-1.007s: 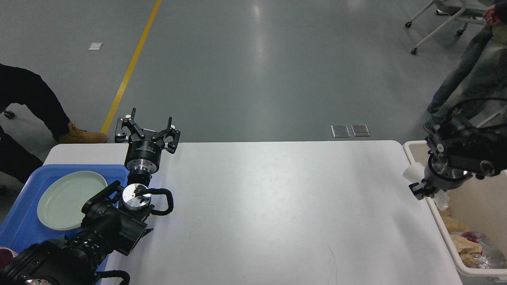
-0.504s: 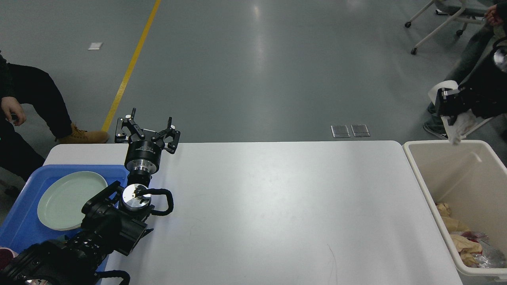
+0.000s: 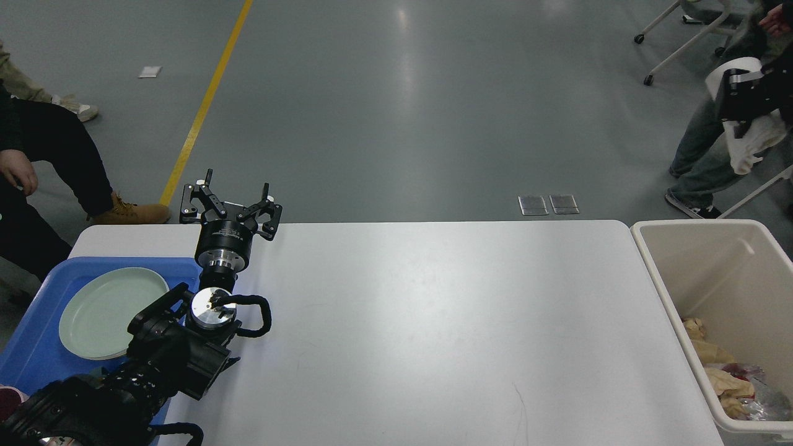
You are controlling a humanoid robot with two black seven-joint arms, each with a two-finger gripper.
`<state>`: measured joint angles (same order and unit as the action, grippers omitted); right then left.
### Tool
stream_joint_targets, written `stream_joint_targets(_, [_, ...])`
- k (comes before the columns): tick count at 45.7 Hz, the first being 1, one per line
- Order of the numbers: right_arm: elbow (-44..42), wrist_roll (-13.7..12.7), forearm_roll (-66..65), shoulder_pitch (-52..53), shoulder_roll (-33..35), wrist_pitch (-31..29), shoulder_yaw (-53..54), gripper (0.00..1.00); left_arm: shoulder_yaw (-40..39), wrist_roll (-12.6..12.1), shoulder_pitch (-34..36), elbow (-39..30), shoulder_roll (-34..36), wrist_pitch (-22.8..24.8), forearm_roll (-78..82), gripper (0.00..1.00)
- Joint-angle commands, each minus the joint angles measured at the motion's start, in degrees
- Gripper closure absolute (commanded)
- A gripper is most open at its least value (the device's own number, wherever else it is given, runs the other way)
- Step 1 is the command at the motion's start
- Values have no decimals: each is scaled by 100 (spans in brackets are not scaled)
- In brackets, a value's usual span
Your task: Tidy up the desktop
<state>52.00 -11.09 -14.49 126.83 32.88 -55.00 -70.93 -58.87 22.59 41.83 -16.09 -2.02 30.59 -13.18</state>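
Desktop is filling the middle, between blue tray and beige bin. Left gripper is hovering at its far-left edge, fingers spread, holding nothing. Right gripper is hanging high right with white tissue; grip unclear.

My left arm enters from the lower left corner and angles up and right, forearm low, wrist turned so the left gripper points away from me. Its two fingers are spread wide, nothing between them. My right gripper is raised high at the upper right edge, only partly visible and dark; fingers not distinguishable, white material bunched against it.
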Motion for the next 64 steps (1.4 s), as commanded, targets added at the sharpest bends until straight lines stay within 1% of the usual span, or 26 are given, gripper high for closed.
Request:
stream_joint_targets(1, [-768, -16, -80, -790, 25, 0, -395, 100, -2, 0, 1, 0, 0, 0, 0, 3])
stream_joint_targets(5, [-1331, -25, -97, -1703, 51, 0, -501, 100, 7, 0, 1, 0, 0, 0, 0, 3])
stream_joint_targets(12, [-2149, -25, -97, -3654, 51, 0, -431, 100, 7, 0, 1, 0, 0, 0, 0, 3])
stream_joint_targets(13, [-2237, -25, -97, -3901, 51, 112, -422, 100, -2, 0, 1, 0, 0, 0, 0, 3])
stream_joint_targets(18, [-2369, -25, -97, -5017, -54, 1297, -404, 100, 7, 0, 1, 0, 0, 0, 0, 3])
stream_joint_targets(24, [-2369, -25, -97, -5888, -203, 2475, -194, 100, 7, 0, 1, 0, 0, 0, 0, 3])
stream_joint_targets(30, [-2387, -16, -97, -6662, -467, 3355, -149, 100, -2, 0, 1, -9, 0, 0, 0, 3])
stream_joint_targets(34, [-2527, -16, -97, -7110, -651, 3777, -62, 100, 7, 9, 1, 0, 0, 0, 0, 3])
stream_joint_targets(43, [-2932, -16, -97, -7779, -1003, 3892, 413, 100, -2, 0, 1, -9, 0, 9, 0, 3])
stream_joint_targets(59, [-3002, -16, -97, -7885, -1249, 3945, 501, 100, -2, 0, -8, -9, 0, 0, 0, 3])
stream_joint_targets(60, [-3011, -16, -97, -7885, -1249, 3980, 519, 95, 7, 0, 1, -9, 0, 0, 0, 3])
stream_joint_targets(63, [-3134, -16, -80, -7893, -1240, 4181, 632, 53, 7, 0, -8, -9, 0, 9, 0, 3])
stream_joint_targets(64, [-3169, -16, -80, -7893, -1240, 4260, 694, 42, -2, 0, 1, -9, 0, 0, 0, 3])
